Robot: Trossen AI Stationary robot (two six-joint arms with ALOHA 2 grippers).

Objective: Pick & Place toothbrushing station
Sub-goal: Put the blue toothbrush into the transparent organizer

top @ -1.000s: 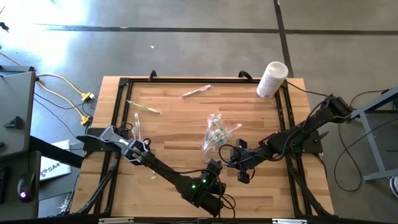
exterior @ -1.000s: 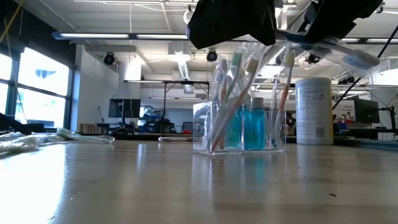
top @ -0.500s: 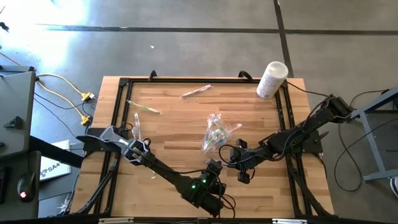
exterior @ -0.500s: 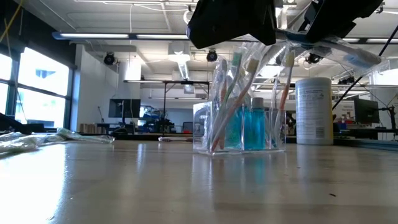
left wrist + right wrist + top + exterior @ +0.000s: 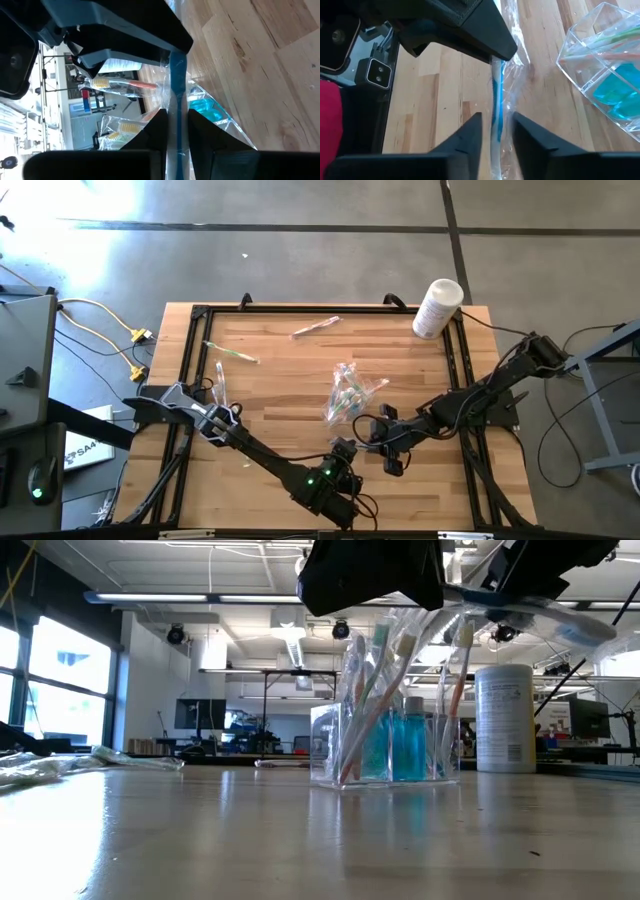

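A blue toothbrush (image 5: 176, 85) in a clear crinkly wrapper is held by my left gripper above the table's near middle; it also shows in the low view (image 5: 560, 625). My left gripper (image 5: 347, 448) and my right gripper (image 5: 383, 442) face each other, only the left one shut on it. Just beyond them a clear holder (image 5: 345, 395) stands on the table with several toothbrushes and teal tubes (image 5: 395, 745) upright in it. My left gripper pinches the blue handle (image 5: 177, 125) through its wrapper between its two fingers, which lie along the brush. The brush is lifted clear of the table. My right gripper is opening to let go of the opposite end of the wrapped brush (image 5: 496, 117) between its two fingers, coming from the table's right side along the brush. The wrapper (image 5: 512, 85) bunches loosely beside the fingers.
A white canister (image 5: 437, 307) stands at the far right corner. Loose wrapped toothbrushes lie at the far middle (image 5: 315, 327) and the left (image 5: 232, 352), (image 5: 220, 380). Crinkly plastic (image 5: 60, 762) shows at the left in the low view.
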